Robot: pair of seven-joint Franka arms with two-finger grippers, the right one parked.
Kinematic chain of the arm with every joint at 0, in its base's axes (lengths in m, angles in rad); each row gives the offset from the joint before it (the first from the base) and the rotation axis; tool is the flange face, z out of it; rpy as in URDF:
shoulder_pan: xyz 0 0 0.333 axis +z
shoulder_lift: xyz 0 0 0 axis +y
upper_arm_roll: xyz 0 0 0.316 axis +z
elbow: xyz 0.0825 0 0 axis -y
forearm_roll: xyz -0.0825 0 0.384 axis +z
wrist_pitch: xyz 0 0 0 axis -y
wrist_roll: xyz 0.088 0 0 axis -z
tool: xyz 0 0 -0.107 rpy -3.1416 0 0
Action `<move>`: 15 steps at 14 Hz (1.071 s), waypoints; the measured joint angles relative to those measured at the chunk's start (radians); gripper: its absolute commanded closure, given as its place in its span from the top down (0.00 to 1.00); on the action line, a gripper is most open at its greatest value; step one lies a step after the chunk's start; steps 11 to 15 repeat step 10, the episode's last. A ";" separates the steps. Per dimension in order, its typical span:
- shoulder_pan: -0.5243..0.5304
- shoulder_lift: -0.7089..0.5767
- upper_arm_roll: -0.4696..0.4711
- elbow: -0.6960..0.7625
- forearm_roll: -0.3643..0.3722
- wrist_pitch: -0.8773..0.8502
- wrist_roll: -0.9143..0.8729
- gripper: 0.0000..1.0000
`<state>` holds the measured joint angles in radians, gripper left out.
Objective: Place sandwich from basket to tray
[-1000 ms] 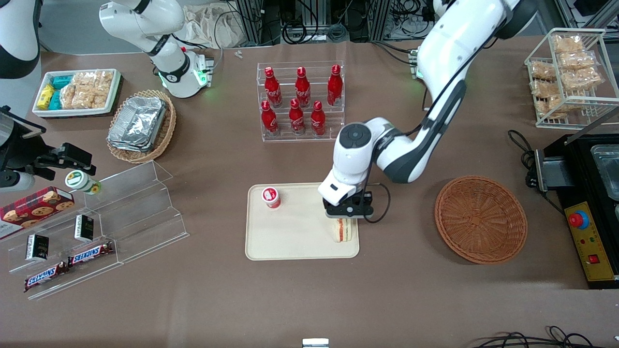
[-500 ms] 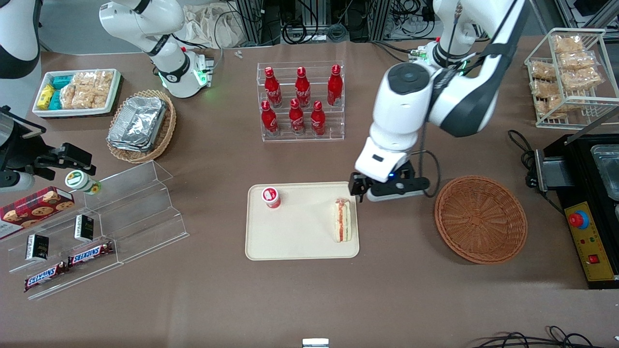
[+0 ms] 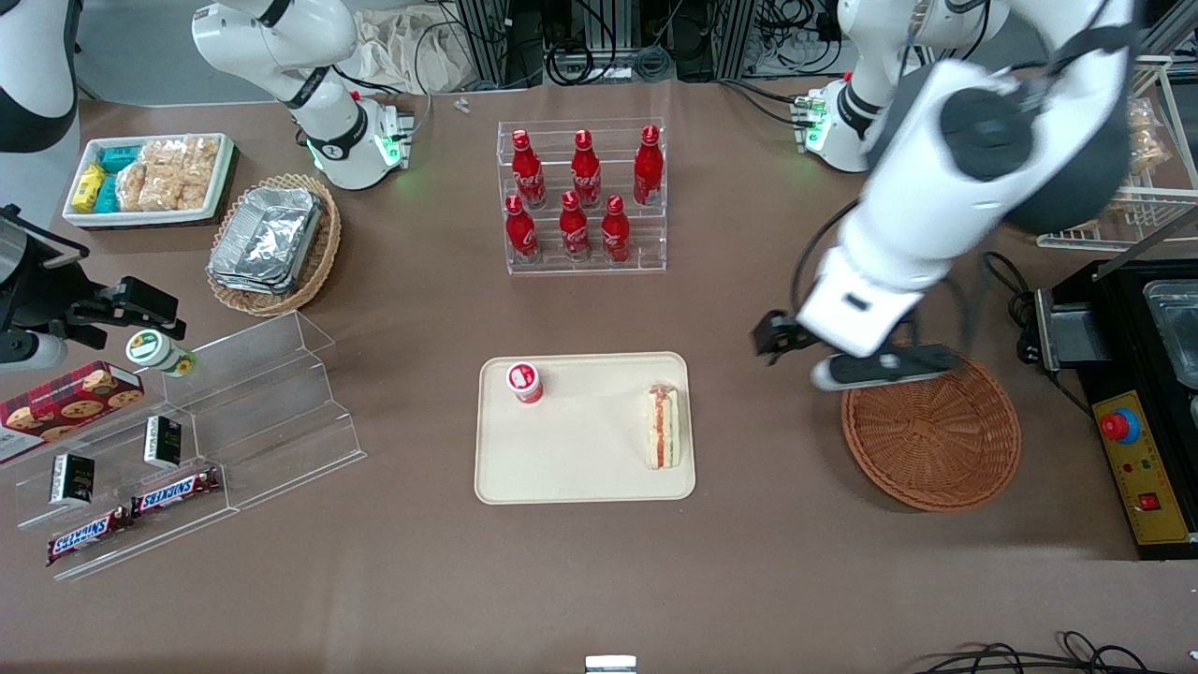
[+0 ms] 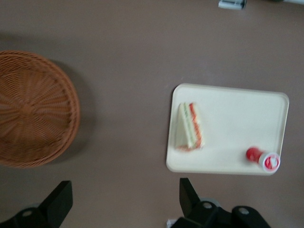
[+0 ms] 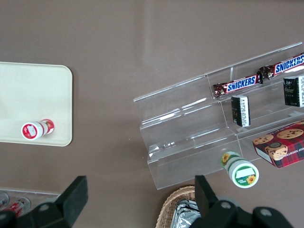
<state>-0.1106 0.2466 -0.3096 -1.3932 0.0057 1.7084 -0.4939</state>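
Brown table (image 3: pixel 421 580); open gripper (image 4: pixel 124 199) seemingly above it.

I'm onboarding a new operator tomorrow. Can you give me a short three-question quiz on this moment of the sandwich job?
1. True or false: the sandwich lies in the reddish-brown basket.
2. Which thing shares the beige tray with the sandwich? A) a Snickers bar B) a small red-capped bottle C) a foil tray
3. Fill in: the gripper is ____ and holds nothing.

Key
1. False: it lies on the tray, at the end nearer the basket, and the basket holds nothing.
2. B: it sits near the tray's corner toward the parked arm.
3. Open: it hangs above the table between tray and basket, fingers spread wide.
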 measured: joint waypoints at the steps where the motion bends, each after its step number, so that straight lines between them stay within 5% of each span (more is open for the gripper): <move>1: 0.021 -0.024 0.012 0.017 -0.006 -0.079 0.050 1.00; 7: 0.065 -0.145 0.199 0.023 -0.011 -0.331 0.363 1.00; 15: 0.079 -0.158 0.208 0.023 -0.011 -0.336 0.400 1.00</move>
